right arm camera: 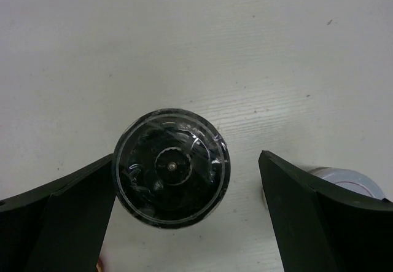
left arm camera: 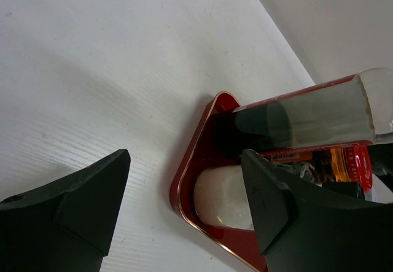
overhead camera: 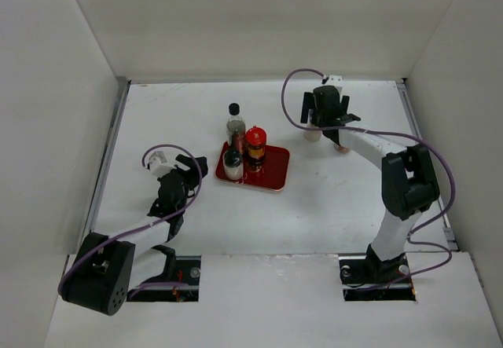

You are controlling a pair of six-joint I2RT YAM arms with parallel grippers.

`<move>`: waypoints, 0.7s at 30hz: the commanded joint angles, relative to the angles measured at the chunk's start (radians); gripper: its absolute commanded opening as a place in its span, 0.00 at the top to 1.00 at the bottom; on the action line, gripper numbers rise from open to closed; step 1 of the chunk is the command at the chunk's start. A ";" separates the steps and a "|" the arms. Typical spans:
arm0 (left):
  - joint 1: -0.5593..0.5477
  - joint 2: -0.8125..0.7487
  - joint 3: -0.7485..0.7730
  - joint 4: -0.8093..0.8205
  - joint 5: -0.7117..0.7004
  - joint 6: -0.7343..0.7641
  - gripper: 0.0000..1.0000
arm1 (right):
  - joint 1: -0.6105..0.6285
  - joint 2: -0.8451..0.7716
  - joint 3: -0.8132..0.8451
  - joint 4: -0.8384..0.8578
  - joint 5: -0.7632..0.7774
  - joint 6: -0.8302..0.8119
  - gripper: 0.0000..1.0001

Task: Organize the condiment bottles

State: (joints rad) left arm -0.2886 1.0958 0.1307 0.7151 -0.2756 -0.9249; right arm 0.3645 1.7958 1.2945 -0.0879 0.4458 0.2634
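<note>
A red tray (overhead camera: 275,177) holds three bottles: a tall black-capped dark one (overhead camera: 235,122), a red-capped orange one (overhead camera: 255,144) and a whitish shaker (overhead camera: 233,164). My left gripper (overhead camera: 196,166) is open and empty just left of the tray. In the left wrist view the gripper (left arm camera: 185,155) faces the tray corner (left arm camera: 184,189), the whitish shaker (left arm camera: 222,197) and the tall bottle (left arm camera: 307,120). My right gripper (overhead camera: 325,119) is open above a whitish shaker (overhead camera: 313,135) on the table at the back right. Its dark cap (right arm camera: 171,166) lies between the fingers (right arm camera: 67,217), close to the left one. A small jar (overhead camera: 343,148) shows beside the arm.
A grey cap (right arm camera: 349,178) peeks from behind my right finger in the right wrist view. White walls enclose the table on the left, back and right. The right arm's purple cable (overhead camera: 292,97) loops over the back of the table.
</note>
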 commanded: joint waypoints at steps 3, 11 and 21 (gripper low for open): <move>-0.004 0.012 0.018 0.055 0.006 -0.002 0.28 | -0.003 0.031 0.080 0.045 -0.045 -0.018 0.00; 0.007 -0.005 0.007 0.061 0.010 -0.002 0.28 | 0.006 -0.022 0.045 0.091 0.030 -0.027 0.49; -0.004 -0.005 0.010 0.063 0.012 -0.002 0.28 | 0.231 -0.403 -0.263 0.152 0.064 0.031 0.49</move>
State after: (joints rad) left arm -0.2886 1.1057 0.1307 0.7223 -0.2749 -0.9249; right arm 0.5163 1.5070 1.0565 -0.0509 0.4881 0.2657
